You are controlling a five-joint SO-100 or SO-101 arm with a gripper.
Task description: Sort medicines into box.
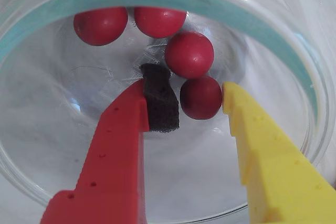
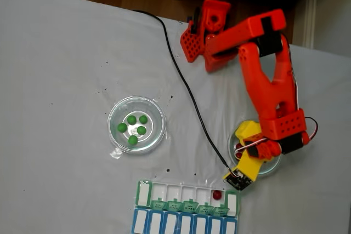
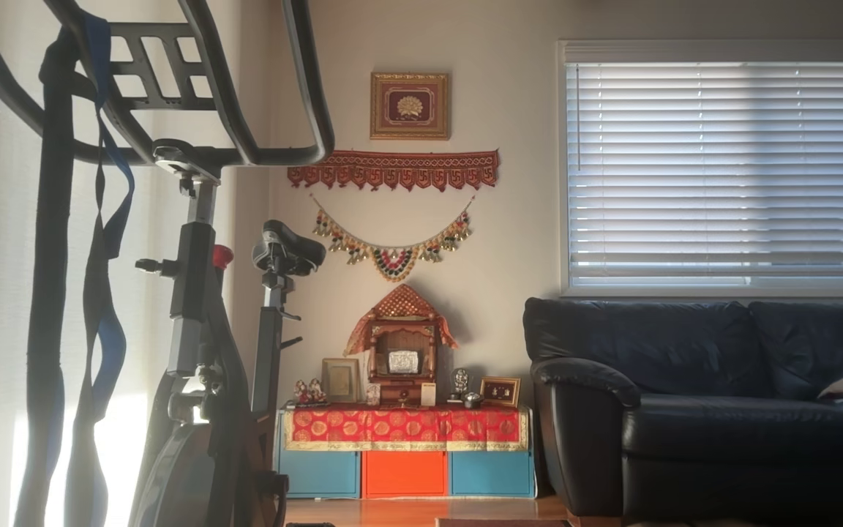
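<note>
Centrally in the wrist view, we saw the gripper (image 1: 202,100) spread open inside a dish (image 1: 294,45), straddling one of four red balls (image 1: 200,97). Lower centre of the fixed view, the box (image 2: 143,193) held another red ball (image 2: 217,194); green balls (image 2: 132,119) lay centre-left.

An exercise bike (image 3: 202,307) is standing at the left. A dark sofa (image 3: 707,410) is sitting under closed blinds (image 3: 725,172) at the right.

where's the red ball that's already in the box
In the fixed view, the red ball sits in a compartment near the right end of the green-lidded box, just left of the yellow jaw.
</note>
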